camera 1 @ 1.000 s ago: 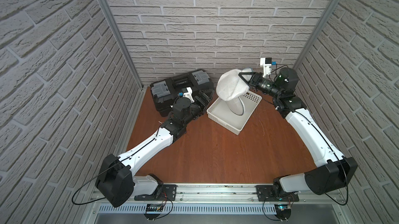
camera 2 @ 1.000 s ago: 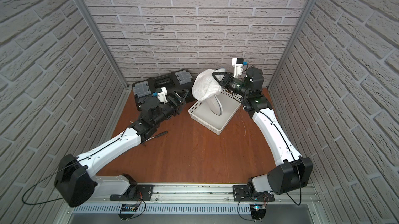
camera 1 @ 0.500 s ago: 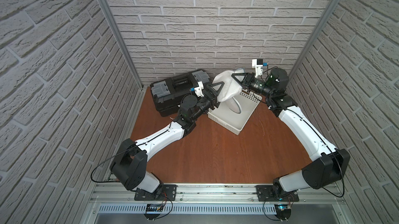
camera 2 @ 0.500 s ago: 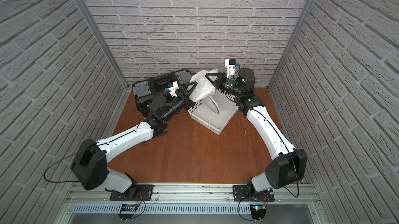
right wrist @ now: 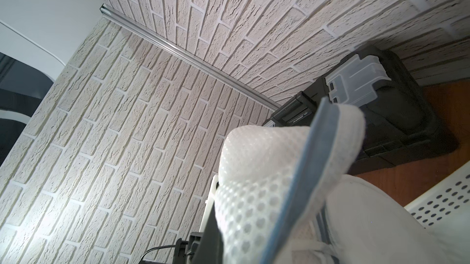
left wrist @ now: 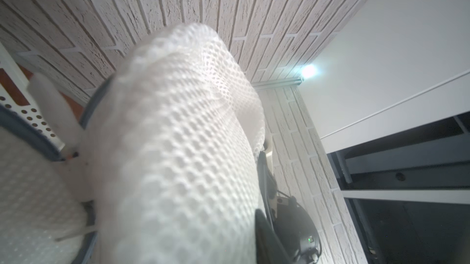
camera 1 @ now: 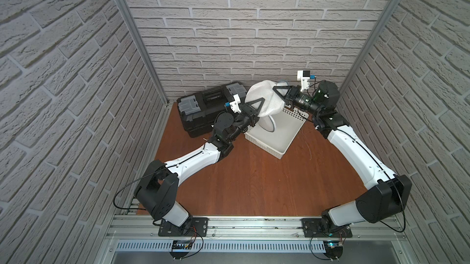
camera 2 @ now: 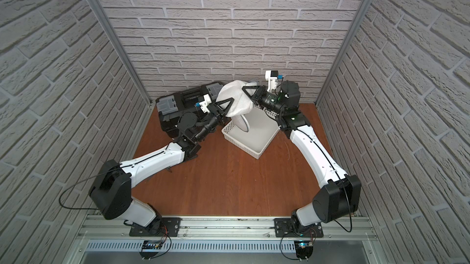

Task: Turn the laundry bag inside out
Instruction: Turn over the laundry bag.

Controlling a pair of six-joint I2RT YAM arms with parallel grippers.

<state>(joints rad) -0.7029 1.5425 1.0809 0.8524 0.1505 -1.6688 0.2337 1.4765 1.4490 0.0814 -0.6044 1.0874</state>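
At rear left, black plastic toolbox with grey latches (camera 1: 206, 109), backed close to the brick rear wall (camera 1: 254, 46), small white lettering (right wrist: 297, 119) on its lid too blurred to read in the right wrist view; just beside its right end, left gripper (camera 1: 260, 103) pressed against the lower left flank of the small round white mesh laundry bag with grey trim (camera 1: 263, 95), mesh hiding the jaws, impossible to tell whether clamped; bag held aloft over the rear left corner of the white perforated plastic basket (camera 1: 287, 143), domed end up toward the rear wall, long axis running down into the basket, grey-edged lower flap hanging inside; right gripper (camera 1: 277, 92) pinched tight on the bag's upper right rim; basket set askew, near the rear wall; broad bare brown wooden tabletop (camera 1: 254, 186) in front, out to the metal rail (camera 1: 254, 224)
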